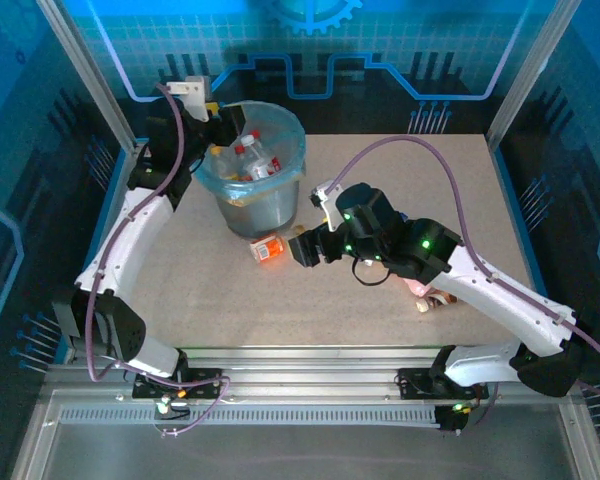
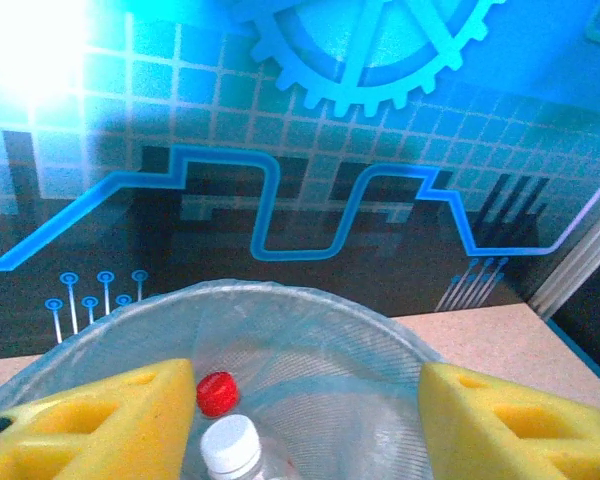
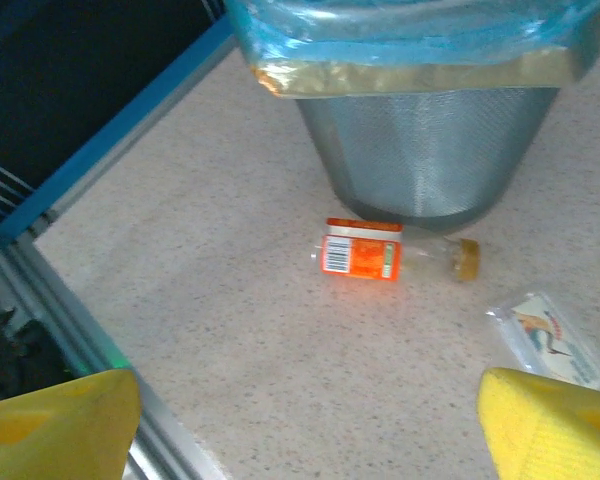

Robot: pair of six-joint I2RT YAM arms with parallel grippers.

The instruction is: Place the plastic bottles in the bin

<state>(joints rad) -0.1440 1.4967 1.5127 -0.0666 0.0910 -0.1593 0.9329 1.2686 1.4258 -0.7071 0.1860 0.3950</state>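
We see left claw point(image 2: 305, 420) spread, empty, over the bin point(image 2: 280, 292); right claw point(image 3: 310, 430) spread near orange-label bottle point(image 3: 365, 252) lying beside bin. We fear a clumsy nudge rolls it away.

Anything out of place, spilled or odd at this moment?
An orange-labelled bottle lies on its side on the table just beside the bin, outside it. A flat clear plastic packet with a printed label lies close by, also outside the bin.

A robotics lab cell: aluminium frame posts point(image 1: 92, 70) and blue circuit-and-gear printed panels point(image 2: 310, 150) enclose a speckled table point(image 1: 230, 300).
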